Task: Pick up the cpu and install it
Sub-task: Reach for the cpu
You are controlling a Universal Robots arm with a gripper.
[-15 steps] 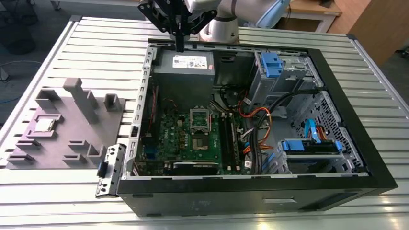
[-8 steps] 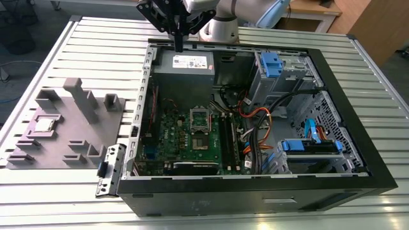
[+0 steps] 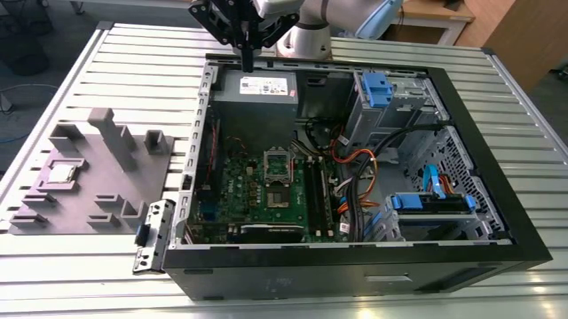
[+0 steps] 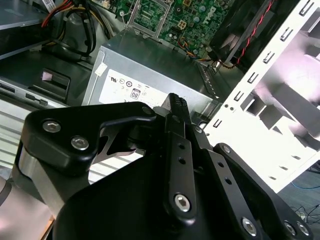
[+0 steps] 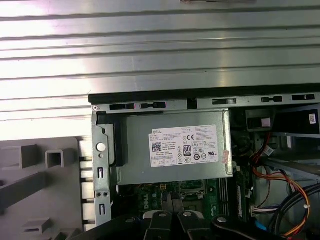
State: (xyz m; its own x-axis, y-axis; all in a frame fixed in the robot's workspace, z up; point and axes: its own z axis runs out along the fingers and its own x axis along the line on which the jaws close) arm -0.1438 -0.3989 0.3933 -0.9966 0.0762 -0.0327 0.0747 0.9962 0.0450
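The cpu [image 3: 60,174] lies flat in a recess of the grey tray [image 3: 146,176] at the exterior view's left, on the ribbed metal surface [image 3: 80,266]. Beside the tray stands the open computer case [image 3: 355,276], with its socket [image 3: 278,171] near the frame's middle. Farther back, at top centre, is the grey power supply [image 3: 257,90]. The tool [image 3: 247,65] hangs above its far edge, well apart from the cpu. In both wrist views the tool's [image 4: 176,102] [image 5: 167,202] fingers are pressed together and grip nothing.
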